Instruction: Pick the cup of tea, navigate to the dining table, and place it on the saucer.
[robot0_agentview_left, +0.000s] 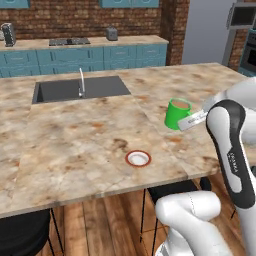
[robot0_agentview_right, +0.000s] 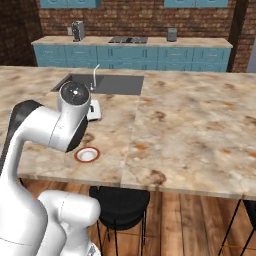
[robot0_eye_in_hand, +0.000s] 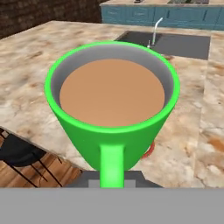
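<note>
The only lettering in these frames sits on the robot arm (robot0_agentview_left: 235, 150) in the left base view: a line of small dark characters on the gripper, and a short line of small white characters printed lengthwise on the dark band of the forearm link, too small and blurred to make out letter by letter. The cup of tea (robot0_agentview_left: 178, 113) bears no label or mark on its green wall, in the left base view or in the hand view, and the saucer (robot0_agentview_left: 138, 158) carries none either
</note>
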